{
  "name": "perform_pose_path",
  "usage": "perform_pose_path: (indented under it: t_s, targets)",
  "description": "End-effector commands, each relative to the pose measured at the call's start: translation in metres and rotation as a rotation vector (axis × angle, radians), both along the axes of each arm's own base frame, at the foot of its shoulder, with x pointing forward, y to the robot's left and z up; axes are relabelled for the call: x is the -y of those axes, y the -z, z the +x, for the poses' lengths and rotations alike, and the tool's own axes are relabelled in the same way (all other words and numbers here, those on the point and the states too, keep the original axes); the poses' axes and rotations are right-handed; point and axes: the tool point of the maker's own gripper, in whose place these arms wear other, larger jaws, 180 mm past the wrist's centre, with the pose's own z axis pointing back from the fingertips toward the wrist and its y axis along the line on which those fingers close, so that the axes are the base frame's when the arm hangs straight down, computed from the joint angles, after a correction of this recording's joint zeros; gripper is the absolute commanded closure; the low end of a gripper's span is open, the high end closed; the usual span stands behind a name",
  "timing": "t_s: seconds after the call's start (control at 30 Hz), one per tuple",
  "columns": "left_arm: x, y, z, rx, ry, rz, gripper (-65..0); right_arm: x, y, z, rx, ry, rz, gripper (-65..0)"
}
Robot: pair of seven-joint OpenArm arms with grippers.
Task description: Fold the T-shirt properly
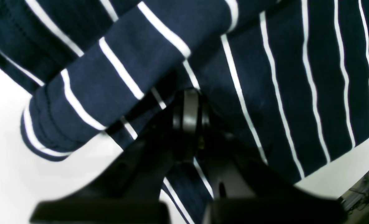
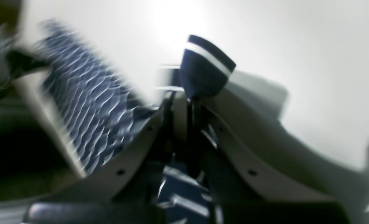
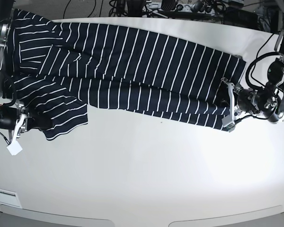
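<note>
The T-shirt (image 3: 132, 71) lies spread lengthwise across the far half of the white table (image 3: 146, 175), striped navy cloth running from the table's left edge to near its right edge. A folded flap with a sleeve hangs toward the near side at the shirt's left end.

The right arm reaches in from the table's left edge, its gripper tilted and raised well above the surface. The right gripper (image 3: 31, 122) sits at the near-left corner of the shirt, and in the right wrist view (image 2: 192, 96) its jaws are clenched on a tuft of striped cloth that sticks up between the tips. A small white tag (image 3: 14, 148) hangs from this gripper, on the near side.

The left arm comes in from the table's right edge, also held above the table, gripper pointing steeply down at the shirt's right end. The left gripper (image 3: 226, 105) is pinched tight on the cloth's edge there; the left wrist view (image 1: 189, 109) shows fabric bunched over its closed tips.
</note>
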Motion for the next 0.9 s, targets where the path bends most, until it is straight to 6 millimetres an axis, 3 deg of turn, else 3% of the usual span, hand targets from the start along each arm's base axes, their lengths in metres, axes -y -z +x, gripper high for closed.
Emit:
perform_pose_path:
  t_s: [0.0,0.37,0.53,0.87]
  targets:
    - [-0.017,0.005,-0.011,-0.051,0.004,0.073,0.0,0.005,-0.016,0.001,0.05,-0.016,-0.029,0.0]
    - [-0.013,0.004,-0.013,-0.059,0.005,0.054,0.0,-0.056,-0.037,-0.091,0.205,-0.32,-0.187,0.0]
    - [-0.013,0.004,-0.013,-0.059,0.005,0.054,0.0,-0.059,-0.049,-0.126,0.252,-0.341,-0.239,0.0]
    - [-0.008,0.003,-0.014,-0.065,0.002,0.025,0.0,-0.066,-0.042,-0.196,0.16,-0.405,-0.277,0.0]
